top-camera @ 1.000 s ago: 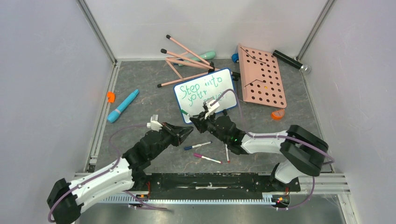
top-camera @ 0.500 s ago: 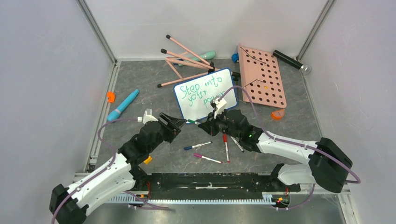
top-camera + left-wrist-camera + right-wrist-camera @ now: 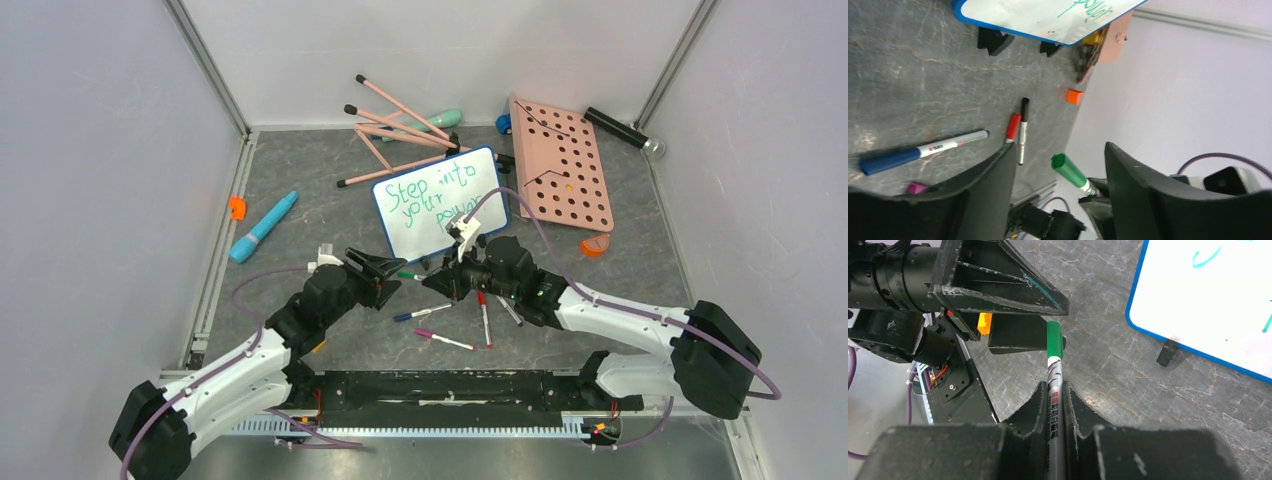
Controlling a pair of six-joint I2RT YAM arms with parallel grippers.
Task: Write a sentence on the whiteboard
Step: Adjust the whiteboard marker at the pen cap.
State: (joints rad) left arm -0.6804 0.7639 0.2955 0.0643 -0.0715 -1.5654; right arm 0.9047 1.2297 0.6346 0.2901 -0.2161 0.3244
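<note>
I kept right gripper (image 3: 1054, 390) clamped on green marker (image 3: 1053, 352), capped end at left gripper's (image 3: 1060, 330) parted fingers; whiteboard (image 3: 1188, 305) corner, black foot (image 3: 1165, 352), green strokes (image 3: 1205, 257) upper right.

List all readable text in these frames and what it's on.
"Step into your power": green handwriting, three lines, on the small blue-framed whiteboard.
Red print on the blue-capped white marker: too small to read.
Print on the green-capped marker barrel: blurred, unreadable.
</note>
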